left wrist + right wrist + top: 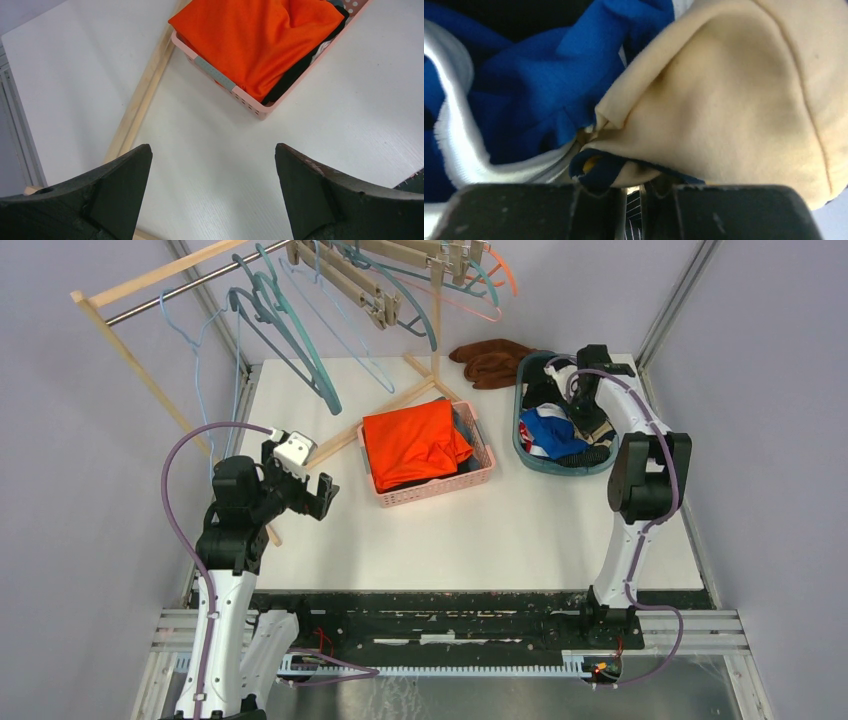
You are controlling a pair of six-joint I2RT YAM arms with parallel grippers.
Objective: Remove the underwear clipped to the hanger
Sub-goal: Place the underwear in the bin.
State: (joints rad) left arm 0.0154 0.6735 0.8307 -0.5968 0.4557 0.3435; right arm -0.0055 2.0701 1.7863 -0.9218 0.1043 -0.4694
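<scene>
Several underwear pieces lie heaped in a teal basket [521,445] at the back right. The royal blue one with white trim [550,430] lies on top. My right gripper [592,433] reaches down into that basket. In the right wrist view, beige underwear [734,95] drapes across its fingertips beside the royal blue piece [524,85], with a navy edge [599,172] at the left finger. The right gripper [634,192] stands a narrow slit apart, and a dark fabric with thin white stripes shows through the gap. My left gripper [318,496] hovers wide open over the table, holding nothing [212,150].
A pink basket [484,458] holding an orange garment [410,445] sits mid-table. A brown cloth [492,362] lies behind it. A wooden rack with teal hangers [290,335] and clip hangers [370,285] stands over the back left, its leg [135,115] running along the table.
</scene>
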